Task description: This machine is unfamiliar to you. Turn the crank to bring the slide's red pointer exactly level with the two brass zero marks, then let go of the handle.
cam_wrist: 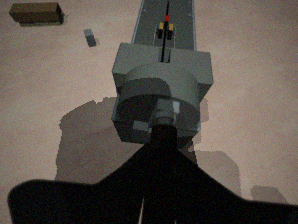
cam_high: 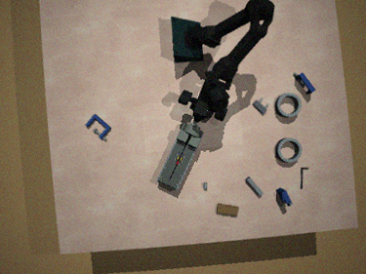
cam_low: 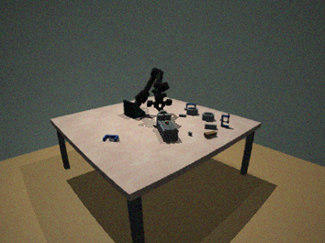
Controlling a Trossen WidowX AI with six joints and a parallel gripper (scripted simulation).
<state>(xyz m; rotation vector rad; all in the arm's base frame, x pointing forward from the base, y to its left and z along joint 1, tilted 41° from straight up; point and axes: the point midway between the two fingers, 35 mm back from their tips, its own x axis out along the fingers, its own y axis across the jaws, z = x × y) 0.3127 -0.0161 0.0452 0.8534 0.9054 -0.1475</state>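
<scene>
The grey machine [cam_high: 169, 174] [cam_low: 168, 132] [cam_wrist: 162, 75] has a long slotted top and a round crank end near the arm. Its red pointer [cam_wrist: 167, 18] is at the slot, slightly beyond the two brass marks, on the side away from the crank. One brass mark [cam_wrist: 171, 27] stands on each side of the slot; in the top view the marks and pointer are tiny. My gripper [cam_high: 196, 119] [cam_low: 161, 110] [cam_wrist: 158, 150] is shut on the grey crank handle [cam_wrist: 164, 113] at the machine's near end. The fingers hide the handle's lower part.
Right of the machine in the top view are two grey rings [cam_high: 277, 105] [cam_high: 277, 151], a brown block [cam_high: 227, 210], a small grey piece [cam_high: 205, 186], a grey bar [cam_high: 254, 186], a black hex key [cam_high: 302, 177] and blue clamps [cam_high: 306, 83] [cam_high: 283, 196]. Another blue clamp [cam_high: 96, 120] [cam_low: 111, 138] lies left.
</scene>
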